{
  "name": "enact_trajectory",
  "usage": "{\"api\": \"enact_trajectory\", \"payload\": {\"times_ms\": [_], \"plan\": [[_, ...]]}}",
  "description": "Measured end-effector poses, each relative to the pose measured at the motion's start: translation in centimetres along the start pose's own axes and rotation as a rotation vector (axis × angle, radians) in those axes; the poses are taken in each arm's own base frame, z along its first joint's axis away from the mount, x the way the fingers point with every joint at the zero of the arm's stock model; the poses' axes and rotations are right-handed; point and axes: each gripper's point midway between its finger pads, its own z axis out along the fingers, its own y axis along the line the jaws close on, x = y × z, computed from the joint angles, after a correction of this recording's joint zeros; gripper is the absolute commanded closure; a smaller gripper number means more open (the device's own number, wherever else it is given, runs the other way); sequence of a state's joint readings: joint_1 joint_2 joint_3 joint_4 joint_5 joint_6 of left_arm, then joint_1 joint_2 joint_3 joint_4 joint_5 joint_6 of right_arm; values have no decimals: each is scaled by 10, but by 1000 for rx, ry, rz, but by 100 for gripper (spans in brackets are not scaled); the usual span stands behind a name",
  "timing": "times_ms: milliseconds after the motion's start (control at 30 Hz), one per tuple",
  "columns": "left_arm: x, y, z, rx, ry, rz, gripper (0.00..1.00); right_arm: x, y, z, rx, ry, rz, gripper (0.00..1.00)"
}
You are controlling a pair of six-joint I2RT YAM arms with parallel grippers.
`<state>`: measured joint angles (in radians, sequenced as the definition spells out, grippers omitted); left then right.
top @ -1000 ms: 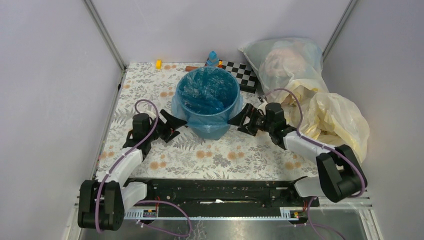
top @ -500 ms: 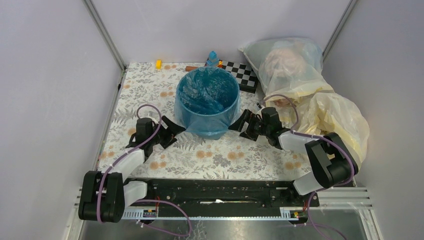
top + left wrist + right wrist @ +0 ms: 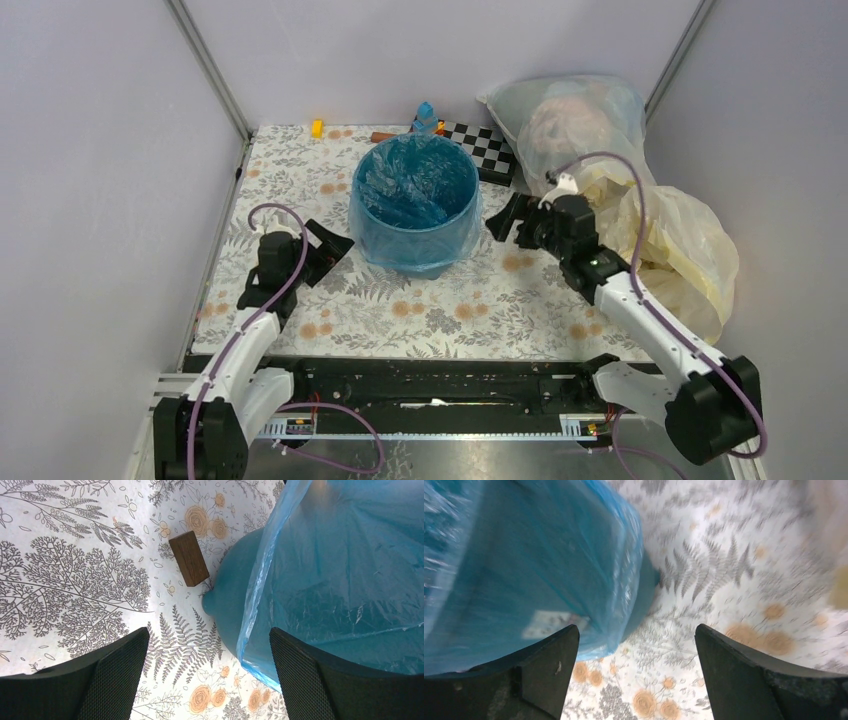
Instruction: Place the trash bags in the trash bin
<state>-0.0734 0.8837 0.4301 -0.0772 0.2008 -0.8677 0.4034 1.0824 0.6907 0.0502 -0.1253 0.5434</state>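
The white fern-and-flower-printed bench [image 3: 450,300] carries the round teal plastic bin [image 3: 226,602] at its middle, a small brown wooden block [image 3: 189,558] just beside its base, a black-and-white chequered board [image 3: 485,148] and small yellow block [image 3: 317,127] at the far edge, and bulging pale-yellow plastic bags [image 3: 670,235] on the right

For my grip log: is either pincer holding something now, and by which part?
Nothing is held. The left pincer and the right pincer stand open beside the trash bin, lined with the blue bag.

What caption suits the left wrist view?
Open left pincer beside the trash bin, trash bag draped over it, wooden block nearby.
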Motion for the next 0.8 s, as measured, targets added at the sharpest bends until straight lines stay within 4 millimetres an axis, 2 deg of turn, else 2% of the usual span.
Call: {"api": "enact_trajectory", "payload": {"times_ms": [167,233,300,400,467,567,633,700,800], "plan": [[-5,-3,0,-4,-10,17,7,-68,32,-32,4,-119,-143,39],[-13,-7,1,-5,-18,27,8,-90,49,-43,-21,-145,-180,45],[-28,-11,2,-11,-38,20,8,-110,69,-52,-59,-155,-213,51],[-57,-13,6,1,-87,-18,8,-130,101,-51,-124,-137,-262,56],[-67,-12,9,14,-104,-45,8,-132,122,-42,-155,-99,-306,68],[-67,-18,18,48,-74,-65,8,-119,157,-20,-198,-7,-398,99],[-69,-24,26,69,-49,-79,8,-102,180,1,-221,74,-455,100],[-73,-30,34,87,-35,-91,10,-87,191,19,-222,139,-498,100],[-81,-39,46,119,-25,-104,12,-59,192,46,-190,235,-561,100]]}}
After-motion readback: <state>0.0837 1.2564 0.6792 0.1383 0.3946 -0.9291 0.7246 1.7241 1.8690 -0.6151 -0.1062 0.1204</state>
